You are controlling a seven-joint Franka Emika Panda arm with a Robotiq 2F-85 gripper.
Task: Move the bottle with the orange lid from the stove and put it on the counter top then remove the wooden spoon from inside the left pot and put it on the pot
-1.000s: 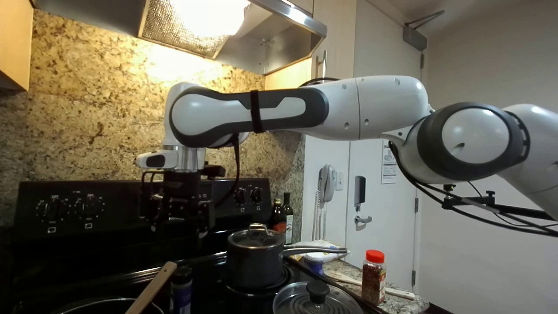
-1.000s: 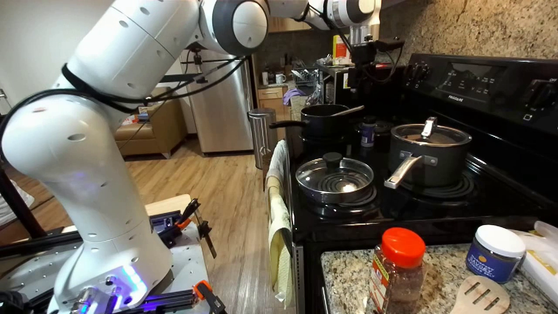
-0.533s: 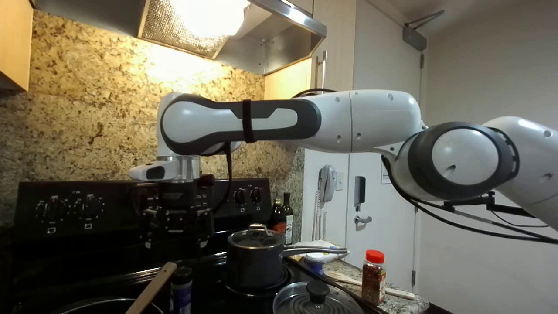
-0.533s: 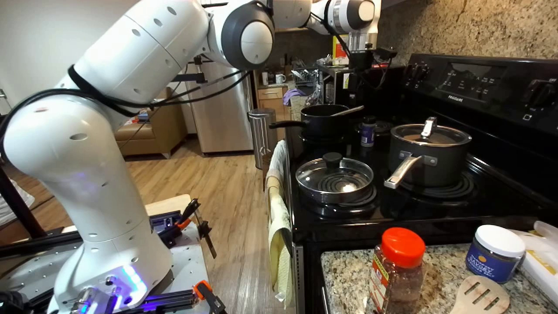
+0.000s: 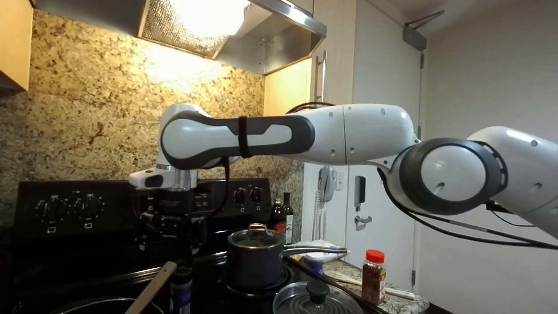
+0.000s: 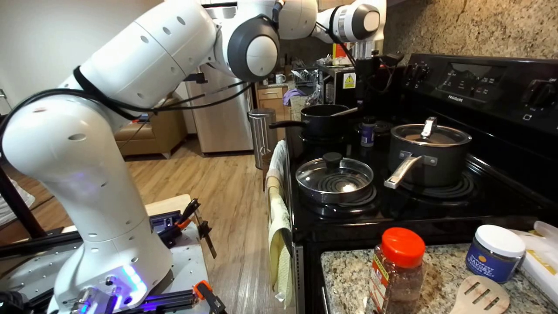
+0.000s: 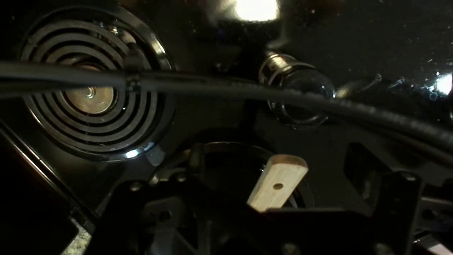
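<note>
The bottle with the orange lid [image 6: 397, 272] stands upright on the speckled counter top [image 6: 344, 272]; it shows in both exterior views [image 5: 373, 280]. The wooden spoon [image 5: 152, 285] leans in the left pot [image 6: 324, 124], its handle rising over the rim toward the back of the black stove [image 6: 392, 213]. The spoon's bowl is hidden inside the pot. My gripper [image 5: 168, 248] points down, open and empty, above the stove near the handle's end. In the wrist view the handle tip [image 7: 277, 180] shows between the spread fingers [image 7: 361, 166]; contact cannot be seen.
A dark blue-labelled jar [image 5: 181, 292] stands right beside the left pot. A lidded steel pot [image 6: 429, 152] and a glass lid [image 6: 333, 179] sit on other burners. A slotted wooden spatula [image 6: 481, 296] and a white-lidded jar [image 6: 496, 253] are on the counter top.
My arm and gripper have moved down toward the spoon handle, with a slight shift left in an exterior view. The bottle, spoon and pots have not moved.
</note>
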